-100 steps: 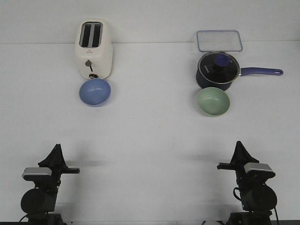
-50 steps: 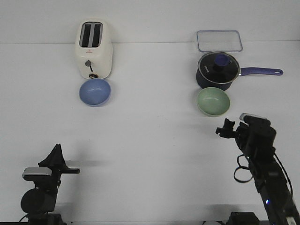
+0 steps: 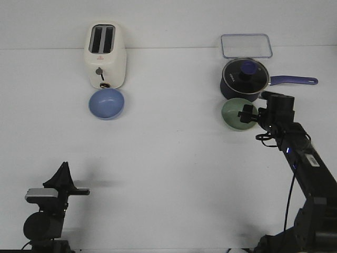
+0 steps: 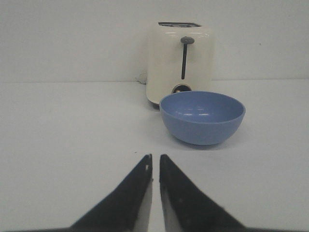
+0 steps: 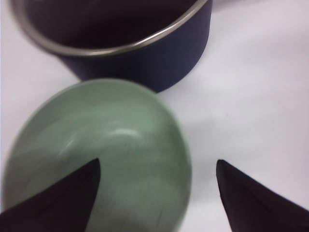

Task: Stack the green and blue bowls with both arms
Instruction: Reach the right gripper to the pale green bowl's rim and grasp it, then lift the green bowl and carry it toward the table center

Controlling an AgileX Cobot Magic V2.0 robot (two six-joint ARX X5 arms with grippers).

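Observation:
The pale green bowl [image 3: 234,112] sits on the white table just in front of the navy saucepan; it fills the right wrist view [image 5: 106,154]. My right gripper [image 3: 249,114] is open and hangs over the bowl's right rim, one finger above the inside and one outside [image 5: 157,166]. The light blue bowl [image 3: 106,103] sits in front of the toaster at the far left and shows in the left wrist view [image 4: 202,116]. My left gripper [image 4: 155,162] is shut and empty, low at the near left [image 3: 64,174], far from the blue bowl.
A cream toaster [image 3: 105,55] stands right behind the blue bowl. A navy saucepan [image 3: 244,79] with a glass lid and a handle pointing right stands right behind the green bowl. A clear lidded container [image 3: 246,45] lies at the back right.
My right arm has come down from its rest at the near right and reached forward to the green bowl, with its gripper open. The left arm and both bowls have not moved.

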